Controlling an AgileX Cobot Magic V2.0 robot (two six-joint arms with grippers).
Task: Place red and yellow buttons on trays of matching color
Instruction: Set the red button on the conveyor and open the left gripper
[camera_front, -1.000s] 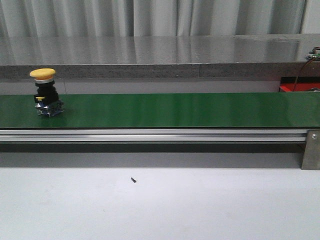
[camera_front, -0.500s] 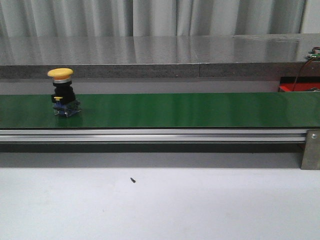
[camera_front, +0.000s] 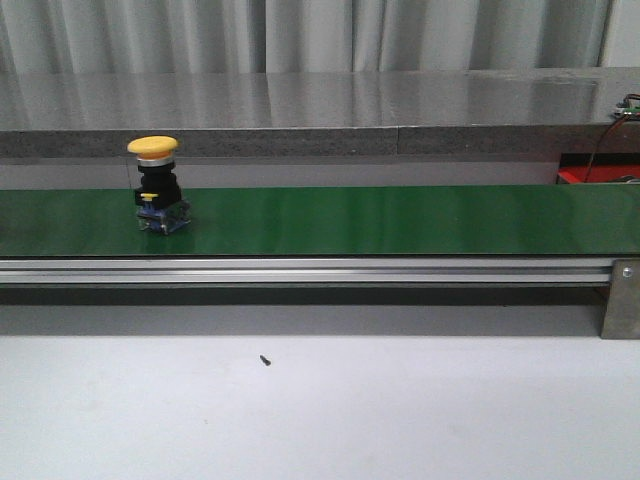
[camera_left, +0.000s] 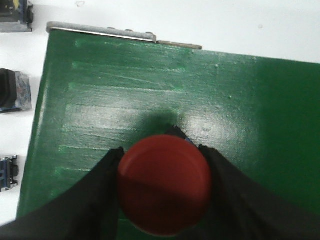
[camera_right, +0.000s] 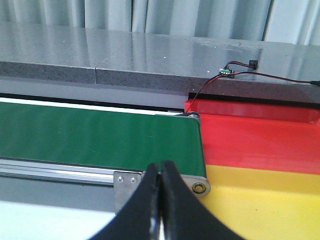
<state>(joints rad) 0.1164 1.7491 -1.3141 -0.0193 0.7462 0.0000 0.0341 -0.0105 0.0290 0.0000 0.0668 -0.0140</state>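
On the long green conveyor belt (camera_front: 400, 220) in my front view, a yellow mushroom-head push button (camera_front: 157, 190) with a black body and a bluish contact block stands upright, toward the belt's left part. An aluminium rail (camera_front: 300, 270) runs along the belt's near edge, a pale grey desk (camera_front: 320, 410) spreads in front of it with a tiny dark speck (camera_front: 266, 360) lying on it, and a grey stone-look ledge (camera_front: 300, 110) runs behind, backed by pale curtains (camera_front: 300, 35). Neither arm shows in that view. From the left wrist camera I see the left end effector (camera_left: 162, 182) with its black fingers (camera_left: 100, 195) clamped on either side of a round red button cap (camera_left: 164, 184), held over the green belt end (camera_left: 250, 110); I cannot tell whether the button touches the belt. Beside the belt, on the white surface, parts of several black-and-blue switch bodies (camera_left: 12, 90) show at the picture's edge. From the right wrist camera I see the right end effector (camera_right: 161, 200) with its two black fingers pressed together, nothing between them, hanging near the roller end of the belt (camera_right: 100, 137). Just beyond that end lie a flat red tray (camera_right: 260, 135) and, touching it on the nearer side, a flat yellow tray (camera_right: 260, 200). A thin wire with a small circuit board (camera_right: 227, 72) rests on the ledge behind the red tray.
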